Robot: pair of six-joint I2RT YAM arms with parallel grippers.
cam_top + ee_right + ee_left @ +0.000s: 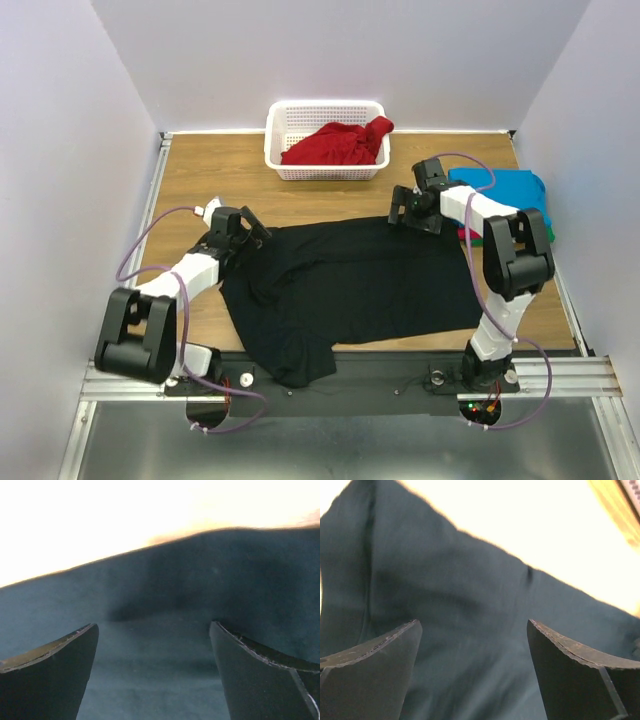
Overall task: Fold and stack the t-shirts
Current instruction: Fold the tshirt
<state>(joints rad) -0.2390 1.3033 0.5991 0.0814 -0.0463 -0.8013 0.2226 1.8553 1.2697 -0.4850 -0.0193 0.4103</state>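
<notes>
1. The black t-shirt (350, 285) lies spread flat in the middle of the table, with one flap draped over the near edge. I judge it is laid out this way for folding.
2. The red t-shirt (335, 145) sits crumpled in the basket (285, 165) on the far side. The folded turquoise t-shirt (510, 190) tops the stack at the far right.
3. Your left gripper (245, 228) hovers low at the shirt's far left corner, fingers spread wide and grasping nothing.
4. Your right gripper (405, 210) mirrors it at the far right corner, also released, with cloth just below.
5. Both arms reach forward with elbows bent and wrists tipped down.
</notes>
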